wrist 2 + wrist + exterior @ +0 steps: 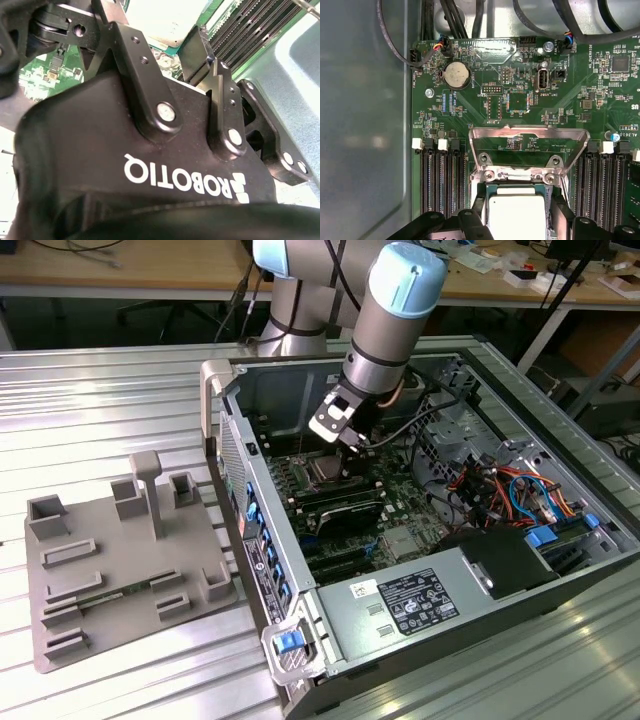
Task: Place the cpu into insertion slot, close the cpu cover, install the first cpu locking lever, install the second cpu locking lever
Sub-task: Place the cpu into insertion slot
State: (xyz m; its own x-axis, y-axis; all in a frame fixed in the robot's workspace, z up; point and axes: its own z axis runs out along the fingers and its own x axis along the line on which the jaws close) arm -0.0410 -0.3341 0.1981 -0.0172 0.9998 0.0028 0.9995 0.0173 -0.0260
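Gripping the cpu [516,217], the end effector [516,222] sits at the insertion slot [325,472], cpu cover [527,132] open.

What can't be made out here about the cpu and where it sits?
First wrist view: the cpu runs off the picture's edge; what lies under it is hidden by the cpu itself.
Second wrist view: the tool blocks all but part of the cpu.
Exterior view: the insertion slot near the tool is too small to show whether the cpu is seated.
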